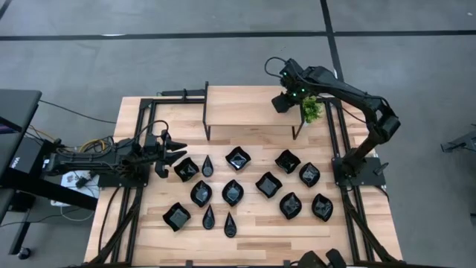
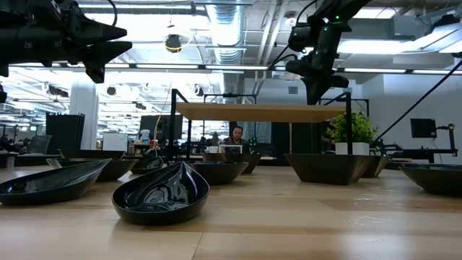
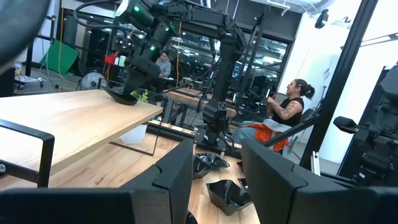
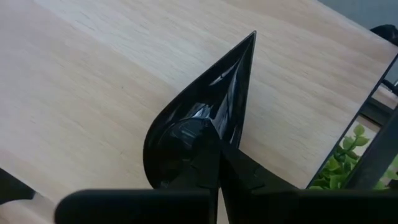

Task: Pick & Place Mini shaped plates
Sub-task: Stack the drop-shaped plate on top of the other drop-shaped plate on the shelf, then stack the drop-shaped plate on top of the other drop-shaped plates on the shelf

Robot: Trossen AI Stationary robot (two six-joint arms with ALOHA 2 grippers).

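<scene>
A glossy black teardrop plate [image 4: 214, 93] is in my right gripper [image 4: 219, 163], which is shut on it over the right end of the raised wooden shelf [image 1: 249, 112], beside the small green plant [image 1: 311, 110]. The plate's pointed tip faces away from the fingers. Whether it rests on the shelf top or hangs just above it, I cannot tell. Several more black mini shaped plates [image 1: 238, 158] sit on their bases on the table in front of the shelf. My left gripper [image 1: 177, 156] waits open at the table's left side, above the tabletop, touching nothing. My right gripper pinches the teardrop plate at its rounded end [image 4: 180, 134], opposite the point, between its two fingers. The fingers come from above, slanting steeply down, in line with the plate's length. The fingers themselves hide the exact place of contact.
The shelf stands on thin black legs [image 2: 174, 123] at the table's far side. The potted plant [image 2: 351, 133] is at its right end. Black frame rails [image 1: 141, 126] run along the table's left and right sides. People sit in the room beyond the table [image 3: 289, 109].
</scene>
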